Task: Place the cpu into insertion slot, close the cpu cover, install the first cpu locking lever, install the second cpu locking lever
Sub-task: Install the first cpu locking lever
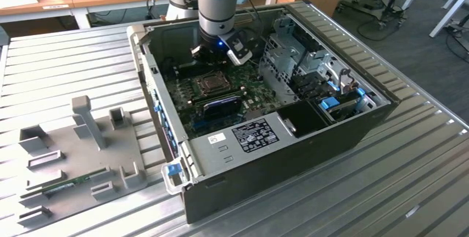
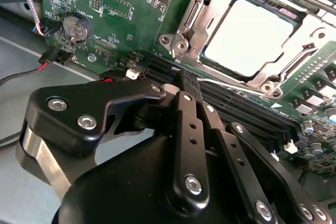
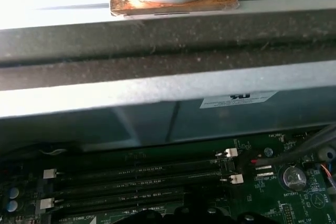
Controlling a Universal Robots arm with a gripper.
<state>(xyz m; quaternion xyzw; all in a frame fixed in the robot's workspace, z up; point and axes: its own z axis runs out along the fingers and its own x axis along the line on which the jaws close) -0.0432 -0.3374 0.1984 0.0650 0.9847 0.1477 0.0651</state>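
CPU (image 2: 251, 35), pale face up, is seated in the insertion slot (image 2: 307, 30) on the green motherboard (image 2: 131, 3), as seen in the second wrist view. The cpu cover (image 2: 210, 9) lies closed over the socket, its silver frame bordering the chip on all visible sides, with the chip showing through the square window. In the exterior view the insertion slot (image 1: 210, 83) sits inside the open computer case (image 1: 278, 160), just below the gripper (image 1: 212, 56).

The gripper (image 2: 188, 82) in the second wrist view has its black fingers brought together to a narrow tip with nothing held between them; the jaws are clenched and empty. That tip hangs over the black memory slots (image 2: 236, 111), just beside the near edge of the socket frame, clear of the chip.

A round coin battery (image 2: 74, 27) sits on the board well apart from the socket, with red and black wires (image 2: 31, 69) near it. The first wrist view shows the memory slots (image 3: 136, 174) running alongside the grey case wall (image 3: 157, 87).
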